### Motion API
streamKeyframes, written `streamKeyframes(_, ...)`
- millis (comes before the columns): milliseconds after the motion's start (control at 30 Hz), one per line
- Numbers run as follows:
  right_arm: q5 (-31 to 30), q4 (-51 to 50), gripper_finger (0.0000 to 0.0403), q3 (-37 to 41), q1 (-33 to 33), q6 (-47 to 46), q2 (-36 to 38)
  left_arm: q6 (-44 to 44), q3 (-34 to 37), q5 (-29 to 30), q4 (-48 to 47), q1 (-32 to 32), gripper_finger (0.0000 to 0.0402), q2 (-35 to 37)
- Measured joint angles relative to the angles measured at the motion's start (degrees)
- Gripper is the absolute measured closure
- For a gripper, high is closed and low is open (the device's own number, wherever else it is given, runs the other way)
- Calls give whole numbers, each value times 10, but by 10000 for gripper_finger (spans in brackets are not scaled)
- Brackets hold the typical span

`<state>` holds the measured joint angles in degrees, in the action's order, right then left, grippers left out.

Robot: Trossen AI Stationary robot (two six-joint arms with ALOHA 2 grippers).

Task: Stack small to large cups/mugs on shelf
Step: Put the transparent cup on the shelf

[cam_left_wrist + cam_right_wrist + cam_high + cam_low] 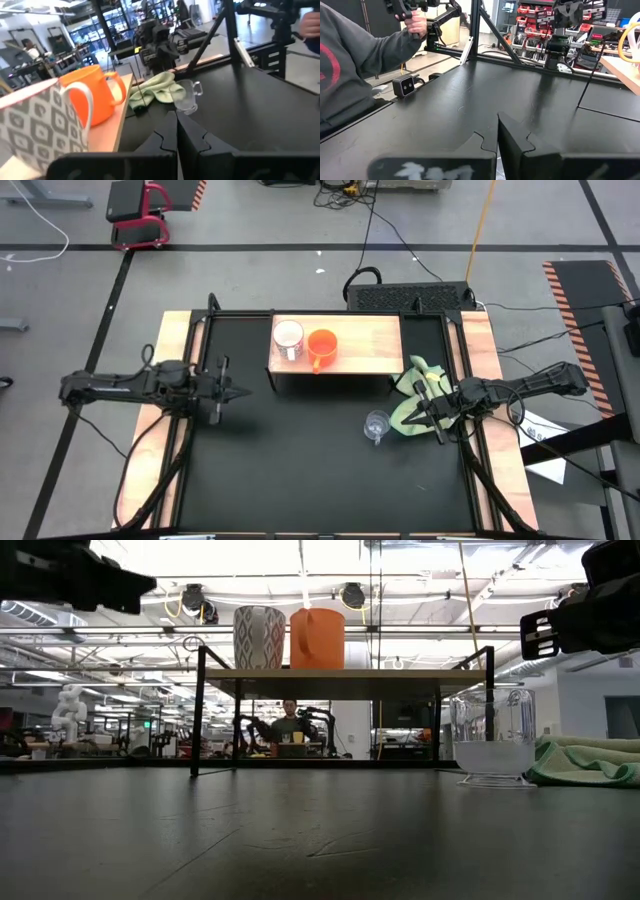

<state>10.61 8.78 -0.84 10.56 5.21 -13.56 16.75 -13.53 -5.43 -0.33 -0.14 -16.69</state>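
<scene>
Look at the high view: your shelf [365, 345] sits in the upper middle of the frame, at the back of the black counter [300, 470]. Two mugs already stand on its left part, the white patterned mug [288, 338] and the orange mug [321, 347] touching or nearly touching side by side.

The clear glass cup [376, 424] is not on the shelf. It stands upright on the counter at centre right, below the shelf's right end and just beside the yellow-green cloth [412, 395].

Your right claw [422, 414] hangs above that cloth, just right of the glass cup and apart from it. Its wrist view shows the fingers [512, 137] pressed together, holding nothing.

Your left claw [236, 392] hovers at centre left, below and left of the shelf's corner and well apart from the glass cup. Its fingers [167, 135] are closed too, with nothing between them.
</scene>
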Motion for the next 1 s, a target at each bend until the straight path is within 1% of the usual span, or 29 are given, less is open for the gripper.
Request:
streamKeyframes(500, 2, 1, 403, 0, 0, 5, 0, -20, 75, 10, 3, 1, 401, 0)
streamKeyframes(600, 2, 25, 403, 0, 0, -1, 0, -22, 81, 10, 9, 1, 401, 0)
streamKeyframes(667, 2, 28, 403, -10, 0, -4, 0, -22, 83, 10, 10, 1, 401, 0)
streamKeyframes(800, 2, -16, 403, -40, 0, 12, -6, -22, 84, -2, 9, 1, 401, 0)
streamKeyframes(933, 2, -37, 403, -87, 0, 31, -29, -22, 84, -5, 9, 1, 401, 0)
streamKeyframes(1000, 2, -48, 403, -113, 0, 39, -53, -22, 84, -5, 9, 0, 401, 0)
